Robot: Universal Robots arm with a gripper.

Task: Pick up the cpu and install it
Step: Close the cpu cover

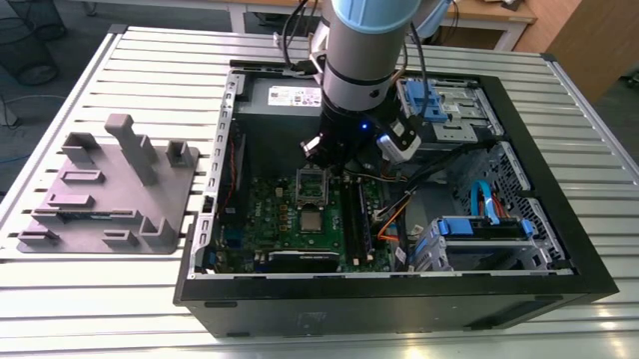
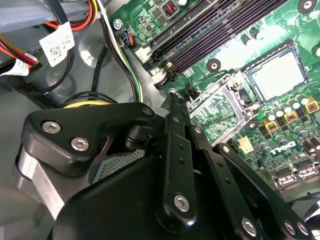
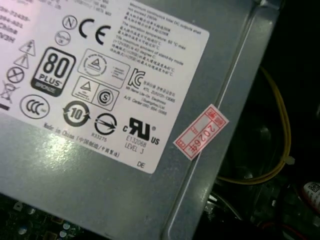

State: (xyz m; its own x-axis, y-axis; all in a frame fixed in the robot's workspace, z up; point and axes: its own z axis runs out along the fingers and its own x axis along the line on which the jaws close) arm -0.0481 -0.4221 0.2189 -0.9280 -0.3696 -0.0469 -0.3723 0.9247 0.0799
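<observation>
Robot arm (image 1: 361, 67): silver-grey cylindrical link below a light-blue joint cap (image 1: 384, 9); black wrist section bearing a small blue light (image 1: 364, 126); black cables (image 1: 292, 34) alongside. Pincer (image 2: 174, 100): matte black linkage bars pinned with silver round-headed screws (image 2: 181, 202); grey metal block (image 2: 37, 180) behind.

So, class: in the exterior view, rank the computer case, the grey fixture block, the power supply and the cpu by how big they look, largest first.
1. computer case
2. grey fixture block
3. power supply, partly hidden behind the arm
4. cpu
</observation>
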